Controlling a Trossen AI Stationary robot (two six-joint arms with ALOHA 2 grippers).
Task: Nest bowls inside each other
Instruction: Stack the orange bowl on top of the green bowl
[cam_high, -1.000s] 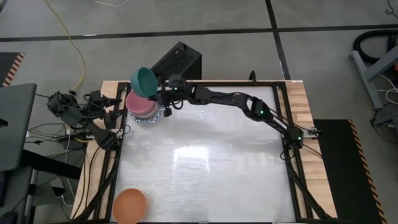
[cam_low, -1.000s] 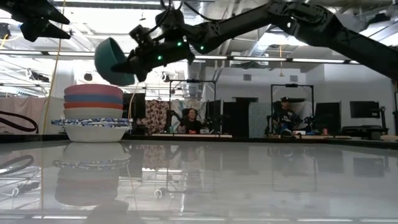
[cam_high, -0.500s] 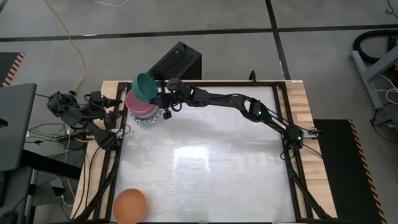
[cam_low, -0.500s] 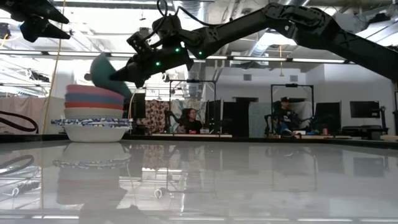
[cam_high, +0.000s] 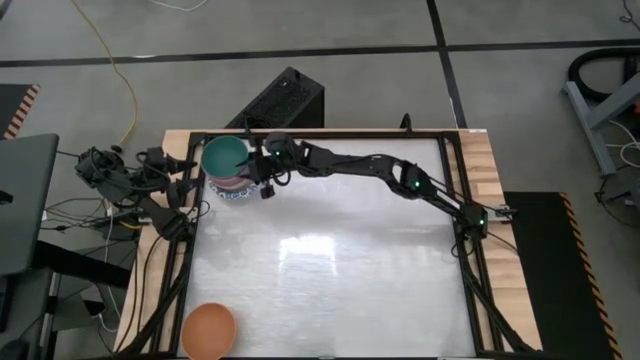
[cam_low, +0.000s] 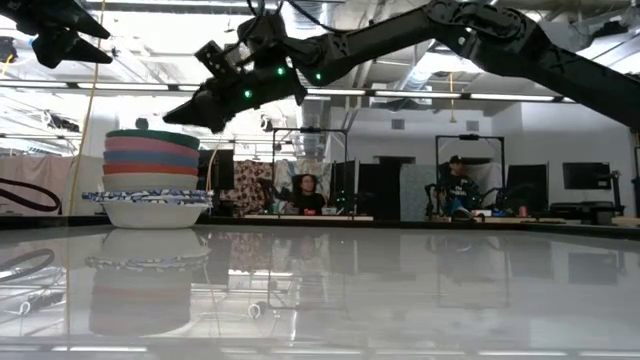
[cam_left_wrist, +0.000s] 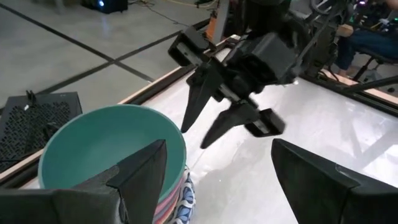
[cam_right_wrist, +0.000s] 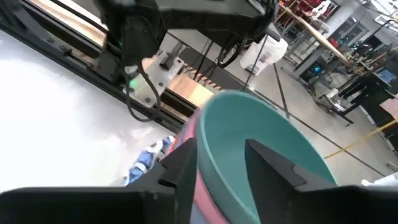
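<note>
The green bowl (cam_high: 224, 155) sat on top of the stack (cam_low: 152, 185) at the surface's far left corner. The right gripper (cam_left_wrist: 214, 121) hung beside its rim, fingers spread, holding nothing; it should lift straight clear. The left gripper (cam_left_wrist: 214, 180) waited nearby, open and empty. The lower bowls showed only their rims. An orange bowl (cam_high: 208, 331) remained apart.

Black box (cam_high: 287, 97) beyond the table's far edge, yellow cable (cam_high: 118, 72) on floor, seated people (cam_low: 306, 190) behind.
</note>
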